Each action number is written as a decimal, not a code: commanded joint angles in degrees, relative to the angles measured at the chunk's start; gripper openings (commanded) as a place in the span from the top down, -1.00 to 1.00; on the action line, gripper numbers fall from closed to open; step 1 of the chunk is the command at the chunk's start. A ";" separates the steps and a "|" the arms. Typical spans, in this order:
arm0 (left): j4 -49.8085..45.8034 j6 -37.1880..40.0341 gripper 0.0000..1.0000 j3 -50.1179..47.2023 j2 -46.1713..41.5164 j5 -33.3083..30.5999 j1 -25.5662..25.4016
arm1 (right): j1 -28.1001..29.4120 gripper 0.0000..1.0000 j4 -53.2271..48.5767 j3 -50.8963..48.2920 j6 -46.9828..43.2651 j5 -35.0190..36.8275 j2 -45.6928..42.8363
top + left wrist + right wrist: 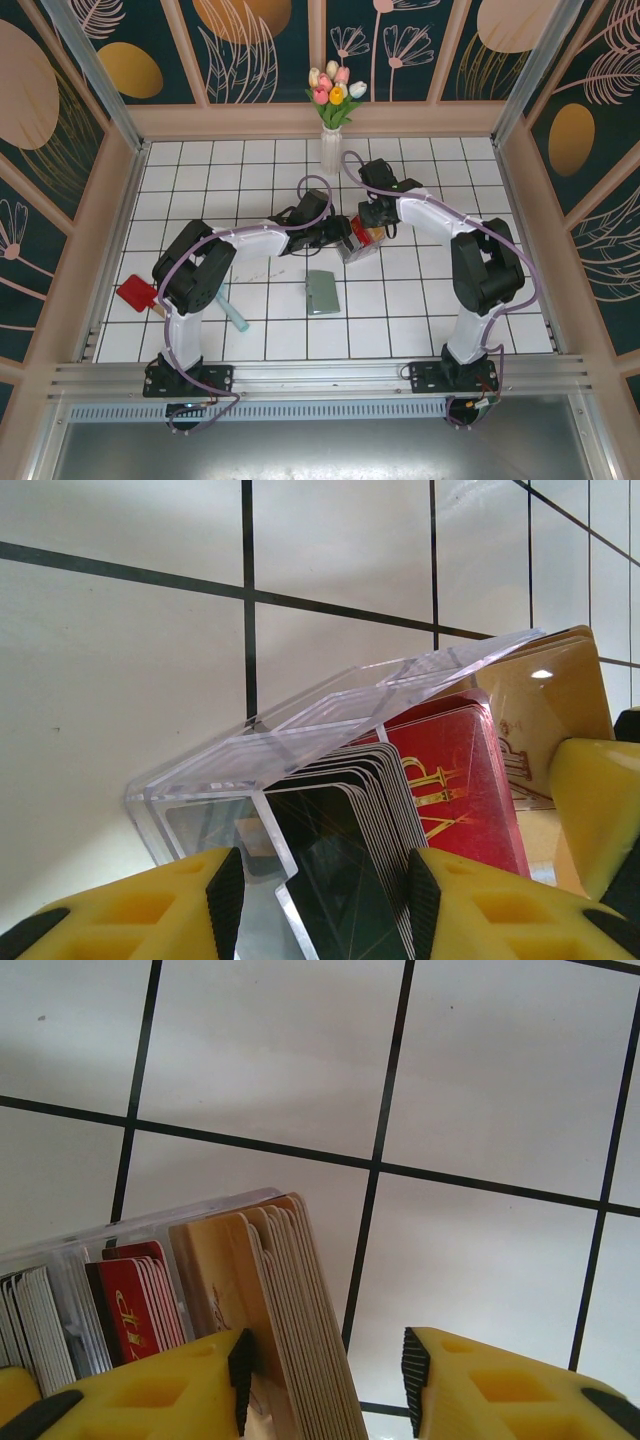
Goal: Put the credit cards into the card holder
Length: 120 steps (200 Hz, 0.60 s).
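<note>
The left gripper [325, 900] clamps the clear box [330, 715]. In its end compartment the tan credit cards [270, 1290] stand against one finger of the open right gripper [325, 1380], between its jaws.

Bright even light, soft shadows, sheen on clear box [330, 715] (faint), sharp focus.

Your white tiled table [420, 320] carries the card holder [322, 292] near its middle, a red card [134, 294] and teal stick [235, 318] near-left (lying apart), and a tulip vase [331, 152] far back.
</note>
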 commanded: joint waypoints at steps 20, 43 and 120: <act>-3.68 0.63 0.03 -2.08 1.03 -1.23 -0.13 | -0.36 0.23 -1.82 0.47 -0.20 3.89 -3.19; -3.69 0.57 0.02 -2.08 1.15 -1.10 -0.14 | -0.44 0.30 -1.67 0.33 -0.29 3.78 -3.62; -3.59 0.54 0.01 -1.82 1.50 -0.88 -0.12 | -0.46 0.65 -2.43 0.90 0.08 2.19 -3.82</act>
